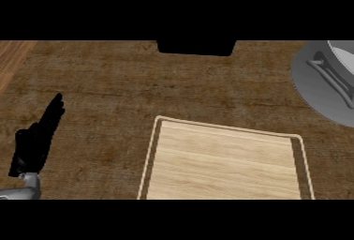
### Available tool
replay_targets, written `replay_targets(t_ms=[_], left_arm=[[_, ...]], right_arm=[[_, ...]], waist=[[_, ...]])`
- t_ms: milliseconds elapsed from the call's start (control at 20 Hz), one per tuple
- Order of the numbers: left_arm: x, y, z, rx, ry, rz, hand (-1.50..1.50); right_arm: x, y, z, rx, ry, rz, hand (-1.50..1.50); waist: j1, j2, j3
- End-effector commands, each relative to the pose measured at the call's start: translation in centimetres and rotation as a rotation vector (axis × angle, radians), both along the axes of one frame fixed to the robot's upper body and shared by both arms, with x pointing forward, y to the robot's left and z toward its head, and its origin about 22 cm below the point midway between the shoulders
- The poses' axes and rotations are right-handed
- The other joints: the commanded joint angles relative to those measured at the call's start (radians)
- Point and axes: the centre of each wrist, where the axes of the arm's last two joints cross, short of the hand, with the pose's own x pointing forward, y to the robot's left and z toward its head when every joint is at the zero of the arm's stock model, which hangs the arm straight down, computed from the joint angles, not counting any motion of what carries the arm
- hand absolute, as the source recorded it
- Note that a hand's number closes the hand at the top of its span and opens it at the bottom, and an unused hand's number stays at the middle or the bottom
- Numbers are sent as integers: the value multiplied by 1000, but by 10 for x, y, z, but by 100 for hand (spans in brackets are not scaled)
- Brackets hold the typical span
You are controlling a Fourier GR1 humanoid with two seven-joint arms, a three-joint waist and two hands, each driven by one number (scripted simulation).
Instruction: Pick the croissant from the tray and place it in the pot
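A pale wooden tray point(156, 154) lies at the lower middle of the counter, and its surface shows nothing on it. The grey pot point(314, 89) stands at the right edge, cut off by the frame, with a curved handle point(330, 79) across it. No croissant shows anywhere in the head view. My left hand point(38, 140) rests at the left edge, fingers straight and pointing up, holding nothing. My right hand is out of the picture.
The dark brown counter point(104, 93) spreads around the tray. A lighter wooden strip point(10, 58) runs along the far left. A black rectangular shape point(196, 47) sits at the counter's far edge.
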Motion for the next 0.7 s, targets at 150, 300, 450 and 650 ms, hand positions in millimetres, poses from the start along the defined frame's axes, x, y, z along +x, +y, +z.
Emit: replay_targets(t_ms=[150,300,450,650], left_arm=[[2,-6,2,-4,-26,-11,0],[2,-6,5,-1,-14,-16,0],[-1,-11,-1,-13,-4,-26,0],[-1,-7,2,-10,-10,-17,0]], right_arm=[[-10,-20,-11,168,-56,-21,-150],[-12,-23,-19,235,-66,26,-150],[-10,-20,-19,252,-105,57,-150],[-14,-26,-21,245,-185,89,-150]], waist=[[25,12,3],[25,12,4],[33,13,4],[18,7,4]])
